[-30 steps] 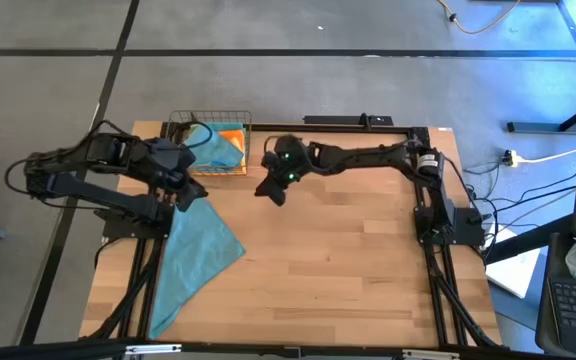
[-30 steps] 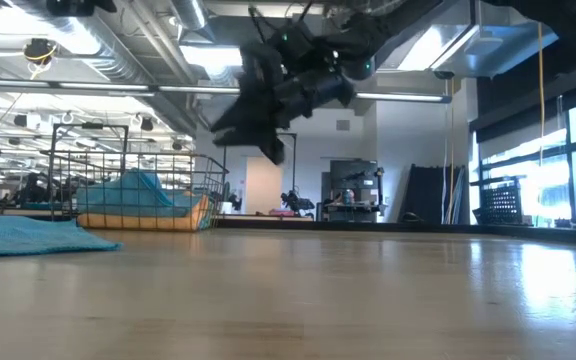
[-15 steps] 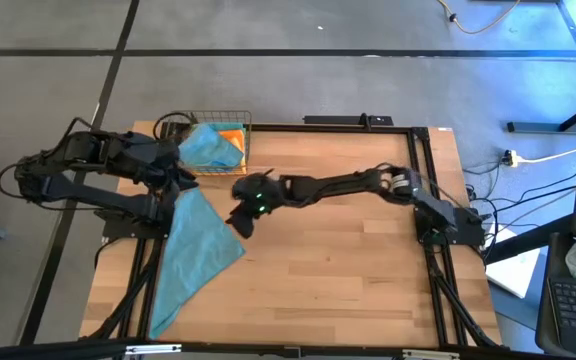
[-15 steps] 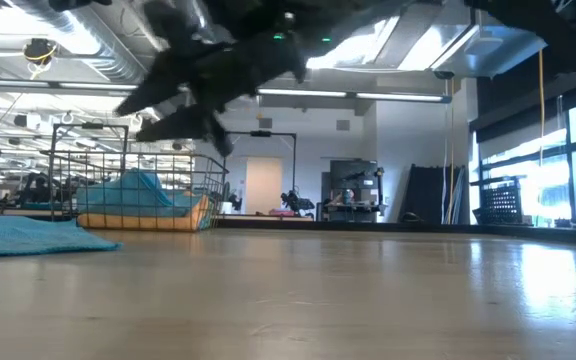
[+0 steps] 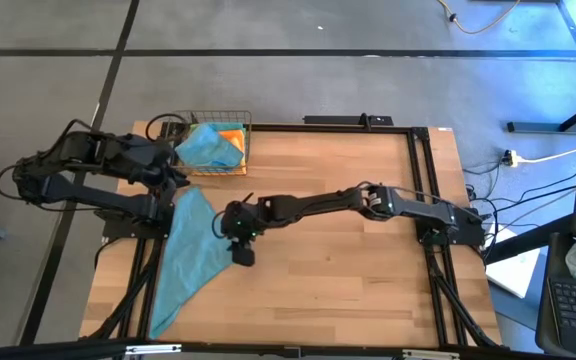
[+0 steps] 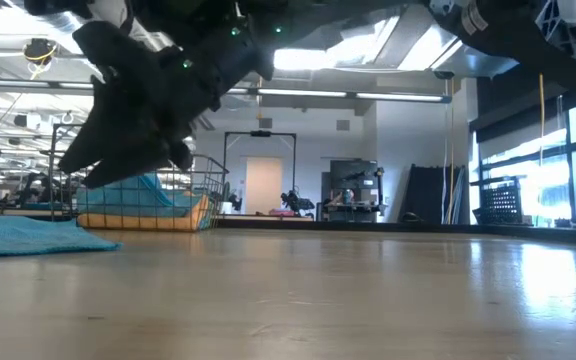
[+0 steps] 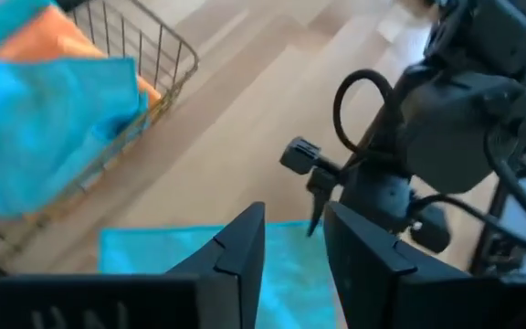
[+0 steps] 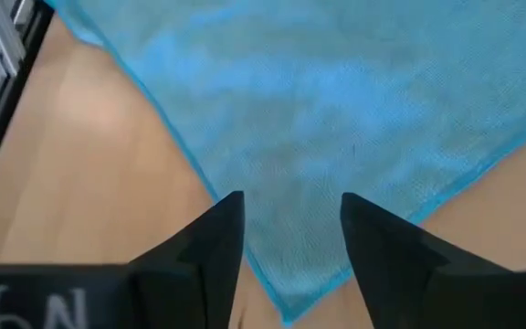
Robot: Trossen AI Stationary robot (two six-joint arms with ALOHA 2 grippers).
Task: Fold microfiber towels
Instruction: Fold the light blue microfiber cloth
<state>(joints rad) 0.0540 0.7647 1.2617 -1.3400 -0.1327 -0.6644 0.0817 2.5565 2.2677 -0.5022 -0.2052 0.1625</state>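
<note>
Hovering right gripper (image 8: 283, 251), jaws parted, empty, over teal towel (image 8: 336, 119) | left gripper (image 7: 292, 251) jaws narrowly apart, grip unclear

Matte, nubby cloth towel (image 8: 336, 119) lies on smooth wooden table (image 5: 348, 280) beside a wire-metal basket (image 5: 213, 125).

Partial white marking "6N" on right wrist mount (image 8: 26, 306); nothing else legible.

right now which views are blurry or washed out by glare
Low view: the right gripper is a near, soft dark shape, ceiling lights and windows glaring behind. Left wrist view: the wire basket is soft. Right wrist view: the teal towel is fairly sharp.
</note>
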